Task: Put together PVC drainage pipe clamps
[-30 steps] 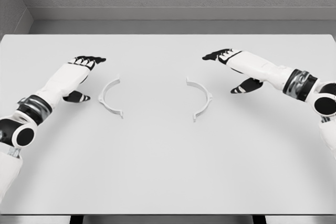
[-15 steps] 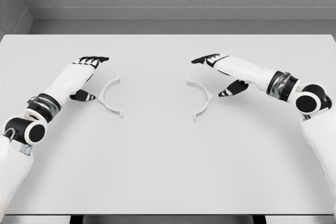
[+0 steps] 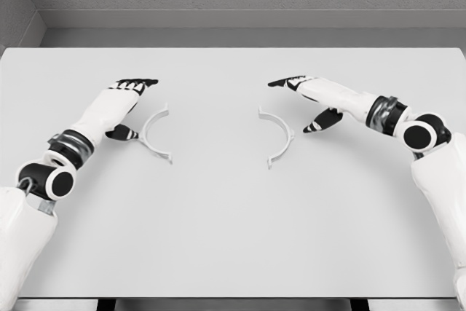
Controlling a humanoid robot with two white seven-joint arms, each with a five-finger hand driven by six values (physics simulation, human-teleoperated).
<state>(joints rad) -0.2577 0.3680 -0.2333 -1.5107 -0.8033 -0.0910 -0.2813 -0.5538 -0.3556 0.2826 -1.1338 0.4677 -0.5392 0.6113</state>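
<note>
Two white half-ring clamp pieces lie flat on the white table (image 3: 233, 216). The left clamp half (image 3: 152, 138) opens to the right, the right clamp half (image 3: 280, 136) opens to the left, and a wide gap separates them. My left hand (image 3: 129, 107) hovers just left of the left half, fingers spread, thumb low beside the piece, holding nothing. My right hand (image 3: 302, 100) is above and right of the right half, fingers stretched out toward the left, thumb pointing down, also empty.
A grey wall runs behind the table's far edge (image 3: 233, 47). The table's front edge (image 3: 233, 298) lies close to the bottom of the view.
Both arms have drawn inward: the left hand slid right toward the left clamp half, the right hand shifted left toward the right half. The left clamp piece has been nudged slightly right by the left thumb; the right one has not moved.
</note>
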